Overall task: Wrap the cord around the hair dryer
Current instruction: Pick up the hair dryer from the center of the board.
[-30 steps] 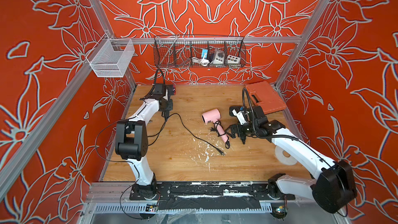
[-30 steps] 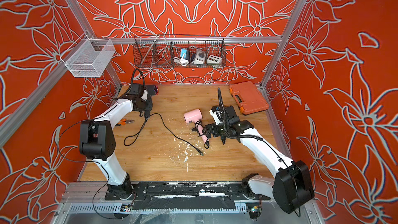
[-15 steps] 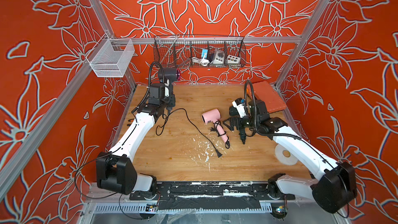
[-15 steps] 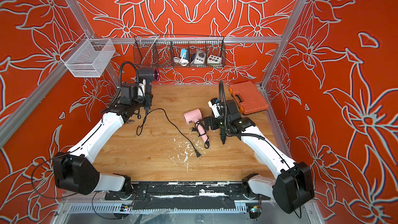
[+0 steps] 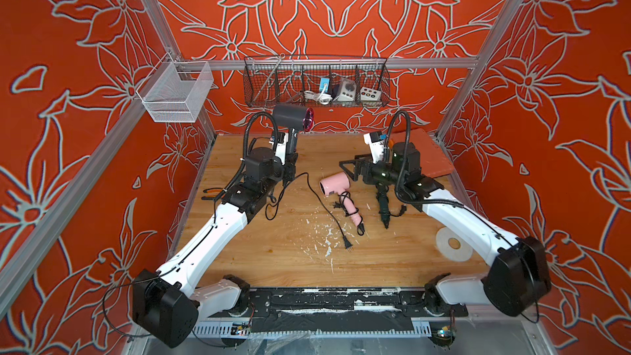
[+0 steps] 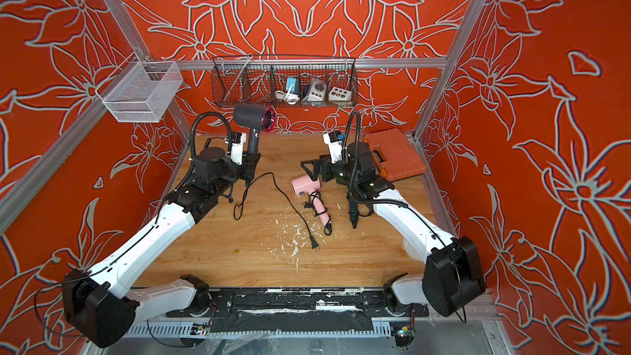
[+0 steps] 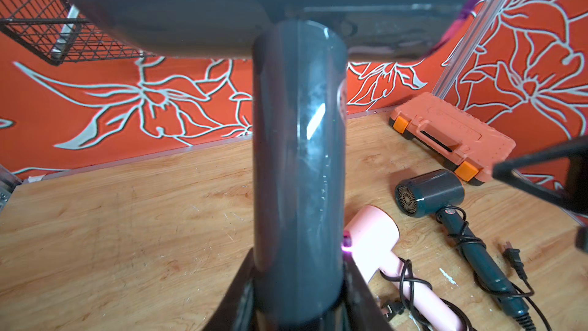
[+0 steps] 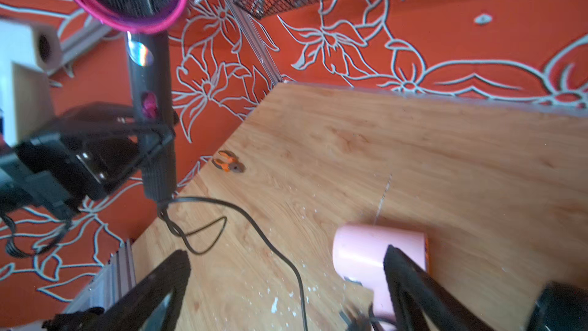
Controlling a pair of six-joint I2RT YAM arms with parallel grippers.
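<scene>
Both top views show the left tool (image 5: pixel 289 163) clamped on the lower handle of the grey hair dryer (image 5: pixel 293 118). The dryer stands upright above the far left part of the table (image 5: pixel 273 261), with its barrel level and its magenta-ringed end facing the right arm. Holding the dryer off the table leaves the handle free on all sides, which a wrap requires. On this evidence the presenting step is in hand, and no turn of cord is on the handle yet.

The cord (image 5: pixel 319 201) leaves the handle base and drops into a loose loop on the table beside the left arm. From there it runs slack across the wood to its plug (image 5: pixel 349 246), which lies flat near the table's middle.

The right tool (image 5: pixel 347 169) stands wide and empty, with its jaws pointing toward the held dryer. In the right wrist view the cord lies on the table below and ahead of its fingers (image 8: pixel 173 269), apart from them. The tool is held well above a pink hair dryer (image 5: pixel 336 183), whose own cord is already coiled round its handle. A dark teal hair dryer (image 7: pixel 429 193), likewise wrapped, lies under the right forearm.

Left arm pose: stretched forward from its base, wrist level, tool gripping the handle from the side.

Right arm pose: reaching forward and inward, elbow folded, wrist level and well above the table.
</scene>
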